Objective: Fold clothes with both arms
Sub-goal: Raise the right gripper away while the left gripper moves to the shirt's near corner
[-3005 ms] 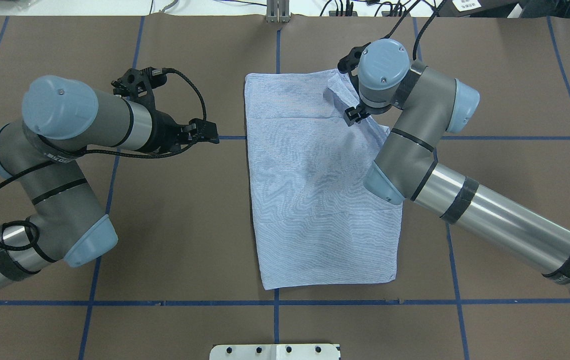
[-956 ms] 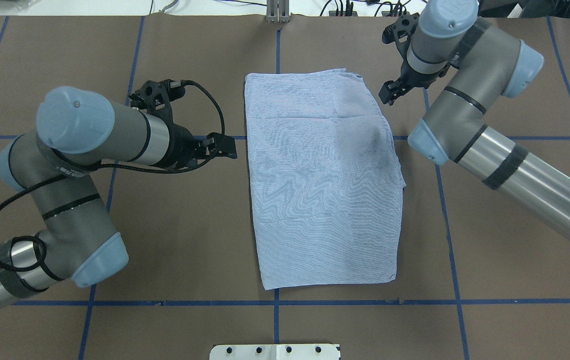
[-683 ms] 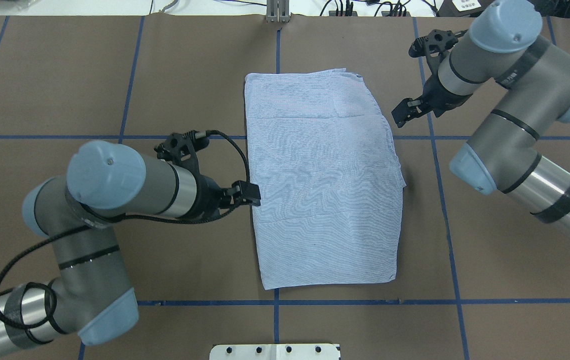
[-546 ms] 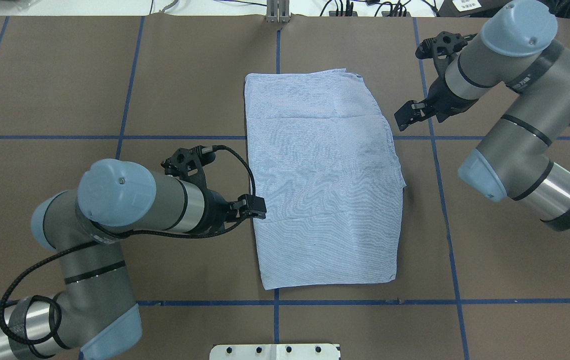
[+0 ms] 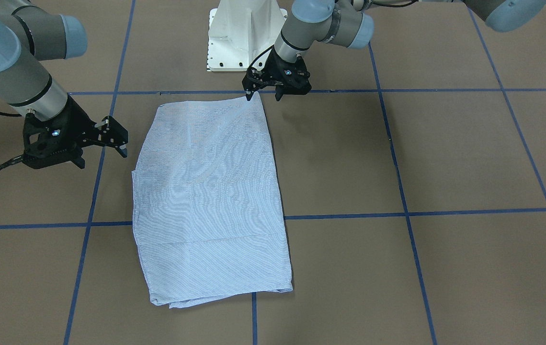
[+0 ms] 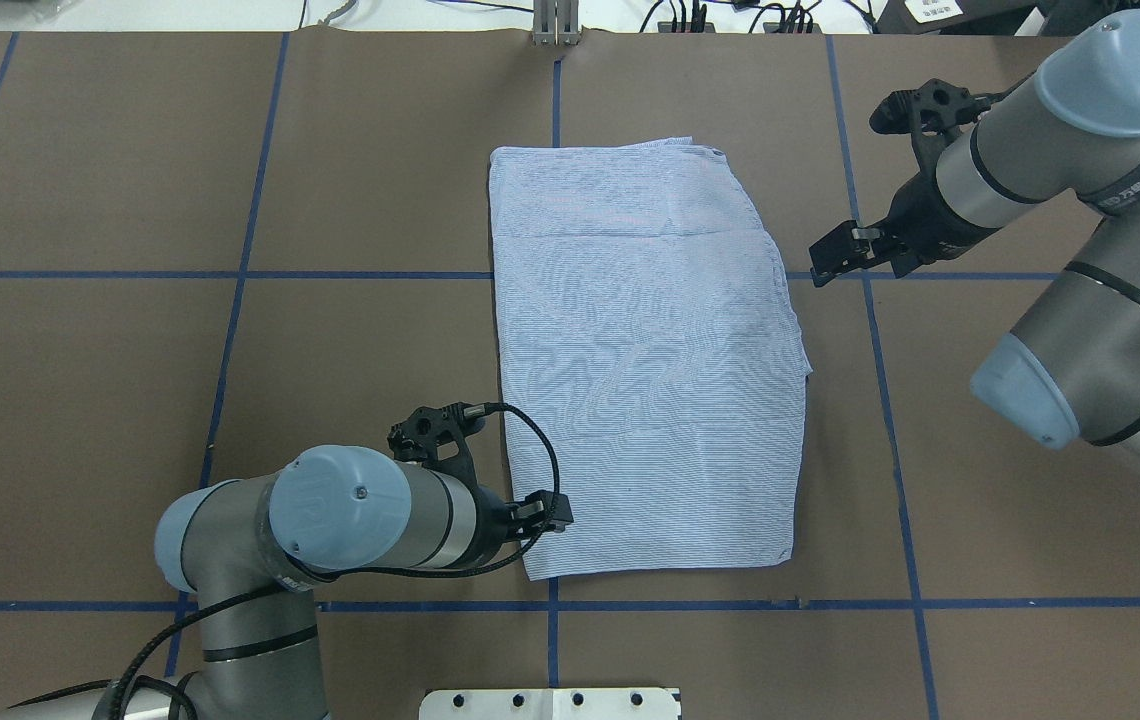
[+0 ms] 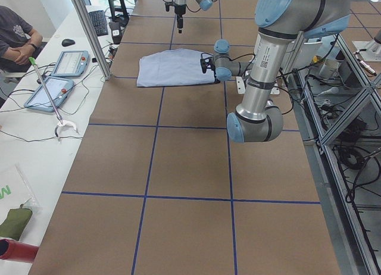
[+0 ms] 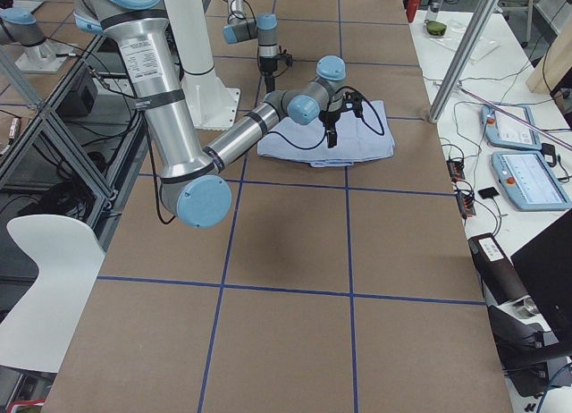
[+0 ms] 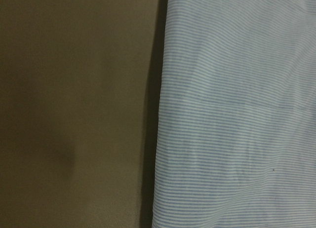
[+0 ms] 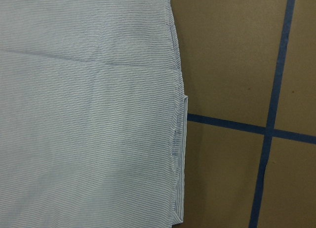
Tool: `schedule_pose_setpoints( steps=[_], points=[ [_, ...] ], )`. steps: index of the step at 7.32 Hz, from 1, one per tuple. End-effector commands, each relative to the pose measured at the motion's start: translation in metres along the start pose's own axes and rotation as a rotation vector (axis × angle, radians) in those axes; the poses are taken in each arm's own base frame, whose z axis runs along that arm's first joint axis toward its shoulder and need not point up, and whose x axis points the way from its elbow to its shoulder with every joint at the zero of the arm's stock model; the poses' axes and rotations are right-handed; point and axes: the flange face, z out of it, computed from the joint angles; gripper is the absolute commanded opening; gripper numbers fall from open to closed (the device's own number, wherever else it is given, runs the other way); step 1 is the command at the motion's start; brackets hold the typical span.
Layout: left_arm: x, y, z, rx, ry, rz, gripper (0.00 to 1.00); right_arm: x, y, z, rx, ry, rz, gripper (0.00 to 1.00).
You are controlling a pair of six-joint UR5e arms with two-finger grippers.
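The folded shirt [image 6: 645,370] lies mid-worktop [image 6: 360,330], its long axis running 12 to 6 o'clock in the overhead view. The left hand [image 6: 550,512], fingers spread and holding nothing, is the nearer one, right at the shirt's 7 o'clock corner. The right hand [image 6: 827,262], likewise parted and empty, hangs just off the 2 o'clock edge, clear of the cloth.

The striped shirt [image 10: 84,114] fills the frame's left, its layered edge running down the middle; brown desk [image 10: 227,55] at right, blue tape lines [image 10: 276,75] crossing lower right.
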Motion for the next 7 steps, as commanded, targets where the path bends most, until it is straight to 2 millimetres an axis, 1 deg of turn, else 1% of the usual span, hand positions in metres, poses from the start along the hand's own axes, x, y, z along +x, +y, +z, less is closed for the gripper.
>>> schedule_pose_setpoints(
  steps=[1,3,5,7],
  points=[
    [0.009,0.001,0.016,-0.002,-0.013,-0.005,0.83,-0.001,0.003,-0.003,-0.003,-0.007,-0.002,1.00],
    [0.013,0.001,0.015,-0.002,-0.009,-0.004,0.72,-0.001,0.003,-0.003,-0.001,-0.007,-0.001,1.00],
    [0.011,0.002,0.019,-0.004,-0.017,-0.006,0.70,-0.001,0.003,-0.003,-0.001,-0.006,0.000,1.00],
    [0.010,0.011,0.022,-0.018,-0.021,0.000,0.70,0.000,0.003,-0.002,-0.003,-0.004,0.000,1.00]
  ],
)
